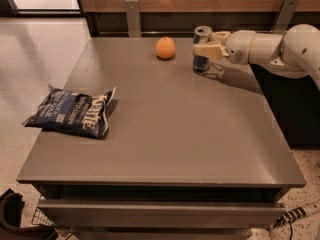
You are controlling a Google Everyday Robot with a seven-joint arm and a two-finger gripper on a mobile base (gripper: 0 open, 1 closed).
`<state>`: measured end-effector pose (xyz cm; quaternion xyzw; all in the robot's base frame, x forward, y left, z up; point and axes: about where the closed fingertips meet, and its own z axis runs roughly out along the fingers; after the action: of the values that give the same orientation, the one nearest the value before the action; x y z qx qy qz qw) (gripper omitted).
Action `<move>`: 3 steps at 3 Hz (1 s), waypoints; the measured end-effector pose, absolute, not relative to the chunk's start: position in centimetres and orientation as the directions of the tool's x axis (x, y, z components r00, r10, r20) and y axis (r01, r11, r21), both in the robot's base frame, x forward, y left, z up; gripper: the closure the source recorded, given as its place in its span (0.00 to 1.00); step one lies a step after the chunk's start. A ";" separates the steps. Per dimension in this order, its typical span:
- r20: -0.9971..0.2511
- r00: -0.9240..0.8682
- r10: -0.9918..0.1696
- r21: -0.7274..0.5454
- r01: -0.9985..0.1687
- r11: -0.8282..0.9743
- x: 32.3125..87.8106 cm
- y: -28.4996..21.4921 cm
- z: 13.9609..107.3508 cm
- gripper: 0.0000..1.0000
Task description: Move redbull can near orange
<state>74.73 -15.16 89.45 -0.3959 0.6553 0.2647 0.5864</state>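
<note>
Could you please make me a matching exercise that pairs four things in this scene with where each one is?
Things:
1. redbull can
2. orange
3. chip bag
4. tool

Places:
A. lying at the left side of the table
B. reaching in from the right, closed on the can
C. upright, right of the orange
D. near the far edge, left of the can

Pairs: 1-C, 2-D, 3-A, 4-B
</note>
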 end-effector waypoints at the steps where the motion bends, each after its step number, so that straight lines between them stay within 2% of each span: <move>1: -0.979 -0.014 -0.201 -0.099 -0.835 0.541 74.7 -14.9 89.0 0.98; 3: -0.980 -0.014 -0.200 -0.097 -0.840 0.534 74.8 -14.3 88.9 0.52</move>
<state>74.79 -14.28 88.92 -0.3961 0.6563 0.2759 0.5799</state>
